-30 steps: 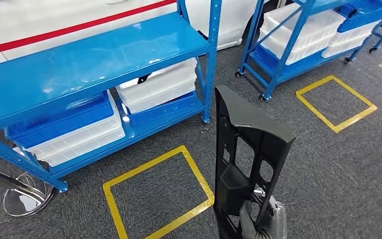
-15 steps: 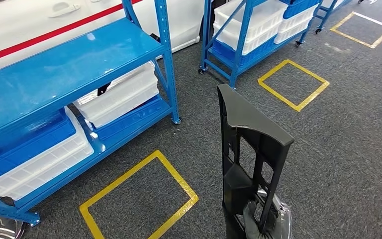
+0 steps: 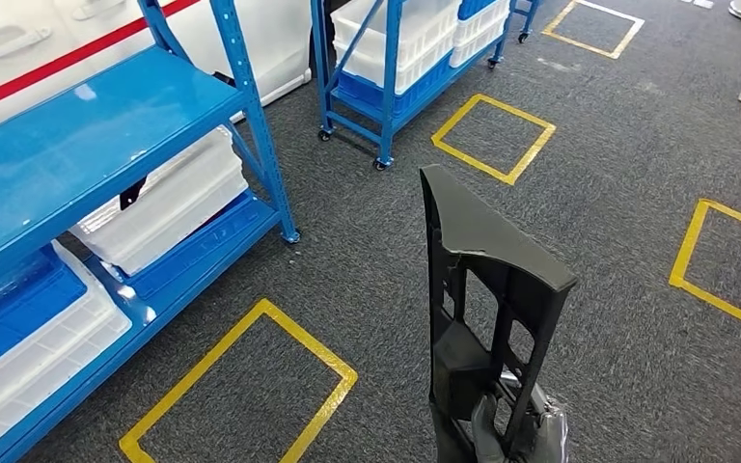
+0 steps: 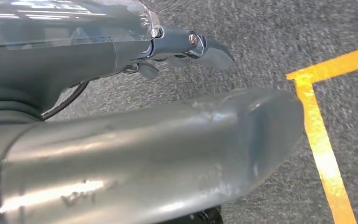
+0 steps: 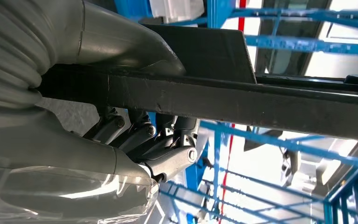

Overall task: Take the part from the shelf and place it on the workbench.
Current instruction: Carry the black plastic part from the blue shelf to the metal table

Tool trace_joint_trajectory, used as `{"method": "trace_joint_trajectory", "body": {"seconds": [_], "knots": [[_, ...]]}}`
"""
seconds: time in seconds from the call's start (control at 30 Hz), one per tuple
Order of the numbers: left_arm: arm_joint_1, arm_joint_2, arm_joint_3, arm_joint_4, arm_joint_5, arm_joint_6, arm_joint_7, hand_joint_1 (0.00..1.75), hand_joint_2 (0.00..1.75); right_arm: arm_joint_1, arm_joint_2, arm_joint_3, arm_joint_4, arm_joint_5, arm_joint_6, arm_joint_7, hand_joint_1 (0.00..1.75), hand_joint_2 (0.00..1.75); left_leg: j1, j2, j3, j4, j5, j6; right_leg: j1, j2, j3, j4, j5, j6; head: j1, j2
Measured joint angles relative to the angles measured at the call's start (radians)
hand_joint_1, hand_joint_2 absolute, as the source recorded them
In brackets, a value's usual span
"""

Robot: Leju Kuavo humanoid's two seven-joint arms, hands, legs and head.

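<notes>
A tall black plastic part with cut-out openings stands upright in the lower middle of the head view. My right hand grips it near its lower end. The right wrist view shows the same hand with its fingers curled under the part's dark bar and its thumb over it. The left hand hangs over grey carpet and holds nothing; its fingers lie stretched out, apart from the thumb.
A blue shelf with white bins stands at the left in front of a white car. A wheeled blue rack stands further back. Yellow taped squares mark the grey carpet.
The camera has turned to the right: the shelves and floor squares have slid left in the picture. The part stays upright in my right hand, at the same spot in the view.
</notes>
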Motion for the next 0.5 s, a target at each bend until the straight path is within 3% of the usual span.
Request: {"method": "trace_joint_trajectory", "body": {"seconds": [0.03, 0.1, 0.13, 0.2, 0.27, 0.3, 0.33, 0.37, 0.4, 0.47, 0.5], "knots": [[-0.001, 0.0, 0.002, 0.0, 0.001, 0.001, -0.001, 0.0, 0.0, 0.0, 0.002, -0.001, -0.001, 0.001, 0.001, -0.001, 1.75, 1.75, -0.002, 0.007, 0.001, 0.002, -0.003, -0.006, 0.003, -0.005, 0.007, -0.014, -0.001, -0.007, -0.001, 0.0], [-0.004, 0.0, 0.007, 0.0, 0.003, 0.002, -0.002, 0.0, 0.0, 0.003, 0.004, -0.003, -0.003, 0.004, 0.004, -0.002, 1.75, 1.75, -0.001, 0.022, 0.008, 0.003, -0.007, -0.016, 0.005, 0.015, 0.005, -0.014, 0.002, -0.02, -0.001, 0.0], [-0.006, 0.0, 0.008, 0.0, 0.003, 0.002, -0.002, 0.0, 0.0, 0.005, 0.006, -0.004, -0.004, 0.005, 0.007, -0.002, 1.75, 1.75, 0.001, 0.014, 0.009, 0.008, -0.013, -0.022, 0.004, 0.025, 0.004, -0.017, 0.004, -0.026, -0.001, 0.0], [-0.006, -0.001, 0.012, 0.0, 0.004, 0.004, -0.002, 0.0, 0.0, 0.008, 0.011, -0.006, -0.006, 0.008, 0.012, -0.003, 1.75, 1.75, 0.006, -0.034, -0.013, 0.064, -0.057, -0.031, 0.0, 0.044, 0.001, -0.022, 0.012, -0.039, -0.004, 0.0], [-0.003, -0.001, 0.017, 0.0, 0.007, 0.005, -0.003, 0.0, 0.0, 0.008, 0.016, -0.007, -0.006, 0.009, 0.015, -0.004, 1.75, 1.75, 0.009, -0.082, -0.069, 0.192, -0.128, -0.036, 0.0, 0.065, -0.005, -0.022, 0.016, -0.045, -0.007, 0.0], [-0.001, -0.001, 0.019, 0.0, 0.01, 0.006, -0.003, 0.0, 0.0, 0.009, 0.018, -0.008, -0.006, 0.01, 0.016, -0.004, 1.75, 1.75, 0.009, -0.089, -0.097, 0.254, -0.15, -0.037, 0.002, 0.079, -0.007, -0.021, 0.017, -0.046, -0.007, 0.0], [0.0, -0.001, 0.021, 0.0, 0.012, 0.007, -0.003, 0.0, 0.0, 0.01, 0.019, -0.009, -0.006, 0.011, 0.016, -0.004, 1.75, 1.75, 0.009, -0.091, -0.115, 0.29, -0.155, -0.035, 0.003, 0.093, -0.007, -0.02, 0.017, -0.047, -0.007, 0.0], [0.0, -0.001, 0.023, 0.0, 0.016, 0.008, -0.004, 0.0, 0.0, 0.01, 0.019, -0.009, -0.006, 0.012, 0.016, -0.004, 1.75, 1.75, 0.008, -0.093, -0.115, 0.287, -0.138, -0.032, 0.005, 0.109, -0.007, -0.018, 0.018, -0.047, -0.007, 0.0], [0.0, -0.001, 0.025, 0.0, 0.019, 0.009, -0.004, 0.0, 0.0, 0.011, 0.02, -0.01, -0.006, 0.013, 0.017, -0.005, 1.75, 1.75, 0.008, -0.099, -0.098, 0.245, -0.104, -0.028, 0.006, 0.124, -0.007, -0.016, 0.018, -0.047, -0.007, 0.0], [0.001, 0.0, 0.029, 0.0, 0.023, 0.012, -0.005, 0.0, 0.0, 0.011, 0.022, -0.01, -0.006, 0.014, 0.017, -0.006, 1.75, 1.75, 0.008, -0.146, -0.043, 0.111, -0.031, -0.013, 0.007, 0.152, -0.006, -0.013, 0.019, -0.044, -0.006, 0.0], [0.001, 0.0, 0.032, 0.0, 0.024, 0.014, -0.006, 0.0, 0.0, 0.01, 0.024, -0.01, -0.007, 0.015, 0.017, -0.006, 1.75, 1.75, 0.007, -0.173, -0.023, 0.058, -0.011, -0.007, 0.007, 0.164, -0.009, -0.012, 0.02, -0.04, -0.005, 0.0]]}}
